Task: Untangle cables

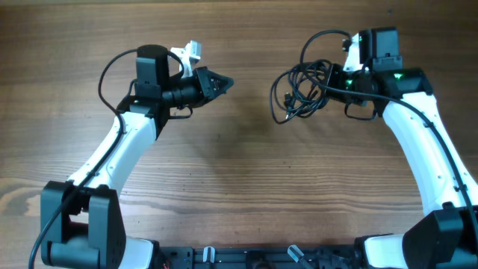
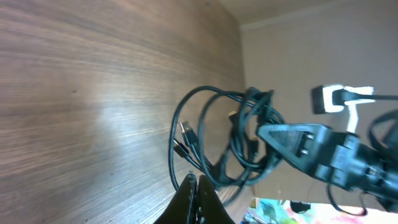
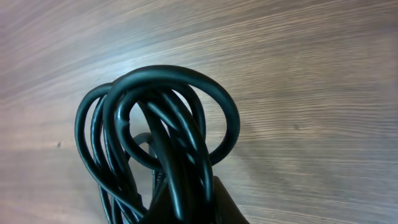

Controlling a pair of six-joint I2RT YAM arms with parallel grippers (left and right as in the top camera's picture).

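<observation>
Right gripper [image 1: 330,87]: jaws pinched nearly closed on the cables [image 1: 299,91], gripping the edge of the bundle nearest its own arm. The right wrist view shows several strands stacked between the fingers, not just one.

Left gripper [image 1: 226,81]: jaws fully closed, empty, aimed across the table [image 1: 239,172] at the bundle and well apart from it.

Bundle location: far half of the table, right of centre, touching the right gripper. It hangs well clear of the wood.

Orientation: loose coil, only slightly elongated. The long axis runs roughly from the right gripper toward table centre. The loops fan out away from the grip, toward the left gripper. Small plug ends [image 2: 184,129] sit on the left edge of the coil, facing the left gripper, and one loose tail trails toward the near-left side.

Risks:
- The grip spans multiple strands, so any pull likely drags the whole knot along and tightens it instead of freeing a cord.
- The left jaws are closed. If they go in without opening, they would only shove the coil.
- Grabbing a mid-loop rather than a plug end likely cinches the crossings.
- The right arm's own wire [image 1: 314,39] arcs just beyond the bundle, so it could snag or be mistaken for a cable.
- The strands are thin and slick-looking, and one may slip out of the pinch under tension.
</observation>
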